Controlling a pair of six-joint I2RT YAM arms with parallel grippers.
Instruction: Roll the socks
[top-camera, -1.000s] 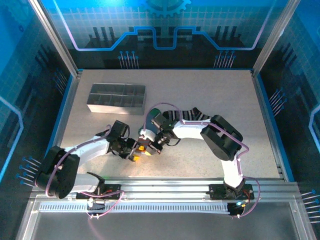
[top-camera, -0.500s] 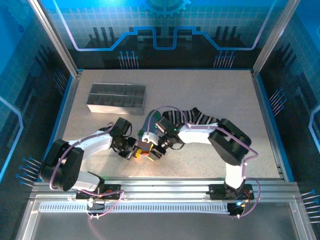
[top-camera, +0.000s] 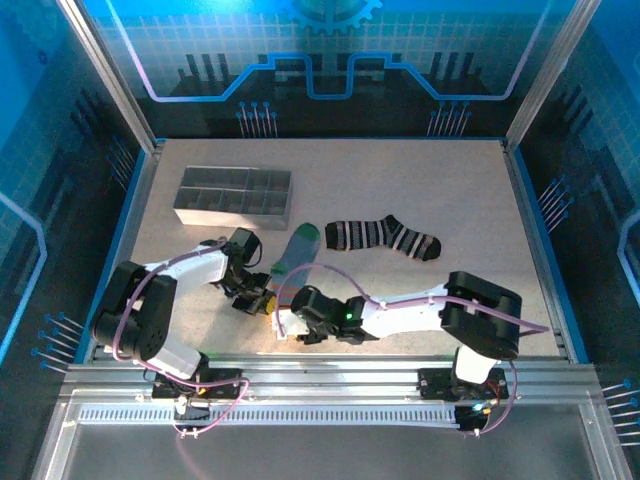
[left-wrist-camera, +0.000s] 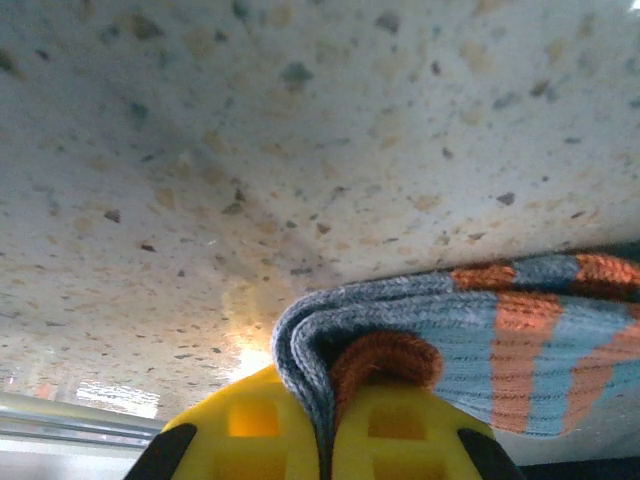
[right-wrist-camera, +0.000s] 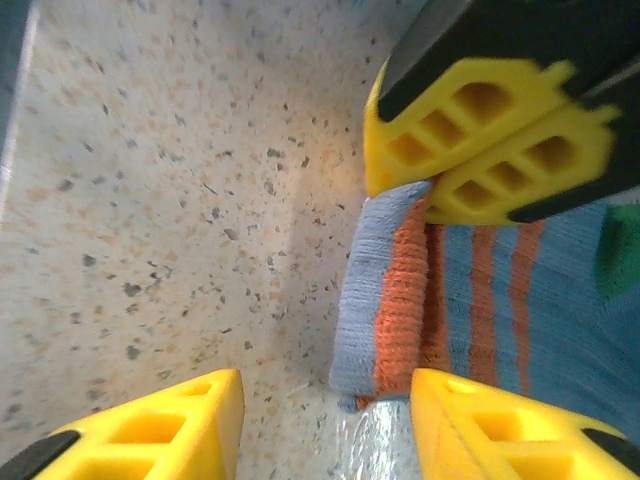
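The speckled table (top-camera: 450, 190) bears a tray (top-camera: 234, 197), a striped sock (top-camera: 380, 236) and a grey-blue sock (top-camera: 297, 248).

The grey-blue sock (top-camera: 296, 250) lies just left of the black striped sock (top-camera: 385, 237); the grey tray (top-camera: 235, 197) stands far left.

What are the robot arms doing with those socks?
The left gripper is pinched shut on the grey-blue sock at its folded orange cuff, which looks like the start of a roll. The right gripper hangs open right beside that cuff, holding nothing. The black striped sock lies flat on the table farther back, untouched.
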